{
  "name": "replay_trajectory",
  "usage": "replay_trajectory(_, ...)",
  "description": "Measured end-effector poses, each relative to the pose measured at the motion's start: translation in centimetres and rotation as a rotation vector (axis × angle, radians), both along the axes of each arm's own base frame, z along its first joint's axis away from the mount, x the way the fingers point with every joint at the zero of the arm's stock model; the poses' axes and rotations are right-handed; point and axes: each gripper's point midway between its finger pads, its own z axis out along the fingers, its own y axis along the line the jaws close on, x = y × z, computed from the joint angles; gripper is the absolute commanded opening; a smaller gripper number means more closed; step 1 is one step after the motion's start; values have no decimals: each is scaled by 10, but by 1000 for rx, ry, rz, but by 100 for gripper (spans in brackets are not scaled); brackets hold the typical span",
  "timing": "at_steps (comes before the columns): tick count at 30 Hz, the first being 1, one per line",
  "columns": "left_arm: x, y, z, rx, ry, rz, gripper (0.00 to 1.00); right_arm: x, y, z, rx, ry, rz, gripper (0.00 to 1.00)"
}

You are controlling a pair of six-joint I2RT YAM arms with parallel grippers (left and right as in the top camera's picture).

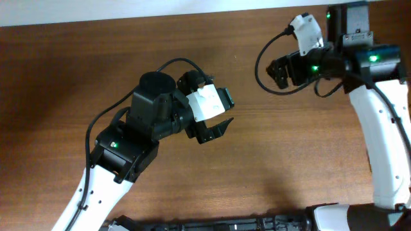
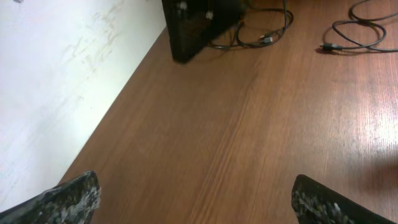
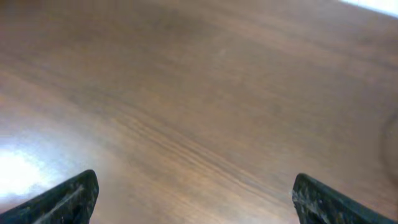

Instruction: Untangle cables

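Observation:
Thin black cables show only in the left wrist view, far off at the top. One loose loop (image 2: 264,38) shows beside my right gripper, and another loop with a small plug end (image 2: 360,36) lies to its right. My left gripper (image 1: 215,130) (image 2: 196,199) is open and empty over bare wood near the table's middle, well short of the cables. My right gripper (image 1: 277,72) (image 3: 196,199) is open and empty over bare wood at the back right. No task cable shows in the overhead view; the black loops there are wires fixed to the arms.
My right gripper shows at the far end of the left wrist view, next to the table's edge and a white surface (image 2: 56,81). A dark strip (image 1: 225,224) runs along the table's front edge. The right wrist view is blurred.

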Motion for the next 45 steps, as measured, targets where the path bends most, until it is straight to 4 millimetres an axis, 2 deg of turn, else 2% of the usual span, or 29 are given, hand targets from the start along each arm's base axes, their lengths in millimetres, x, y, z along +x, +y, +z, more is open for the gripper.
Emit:
replay_trajectory(2, 0, 0, 0, 0, 0, 0, 99, 7, 9, -9, 52, -38, 25, 99)
replay_trajectory(5, 0, 0, 0, 0, 0, 0, 99, 2, 17, -36, 118, -36, 21, 99)
replay_trajectory(9, 0, 0, 0, 0, -1, 0, 99, -14, 19, -56, 170, -43, -14, 99)
replay_trajectory(14, 0, 0, 0, 0, 0, 0, 99, -21, 19, -64, 236, -97, -74, 99)
replay_trajectory(16, 0, 0, 0, -1, -1, 0, 99, -30, 19, -67, 256, -120, -84, 99)
replay_trajectory(20, 0, 0, 0, -1, -1, 0, 99, -41, 18, -70, 290, -254, -84, 99)
replay_trajectory(23, 0, 0, 0, 0, -1, 0, 99, -67, 17, -91, 306, -342, -73, 98)
replay_trajectory(26, 0, 0, 0, -1, -1, 0, 99, -94, 15, -123, 317, -406, -67, 99)
replay_trajectory(28, 0, 0, 0, 0, 0, 0, 99, -105, 12, -133, 317, -475, -71, 99)
replay_trajectory(33, 0, 0, 0, 1, 1, 0, 99, -117, -8, -141, 308, -626, -175, 99)
replay_trajectory(37, 0, 0, 0, 0, -1, 0, 99, -124, -29, -154, 261, -628, -297, 99)
replay_trajectory(41, 0, 0, 0, 0, 0, 0, 99, -123, -47, -141, 225, -708, -382, 99)
replay_trajectory(43, 0, 0, 0, -1, -1, 0, 99, -125, -55, -125, 220, -781, -422, 99)
replay_trajectory(45, 0, 0, 0, -1, -1, 0, 99, -125, -62, -121, 210, -805, -455, 99)
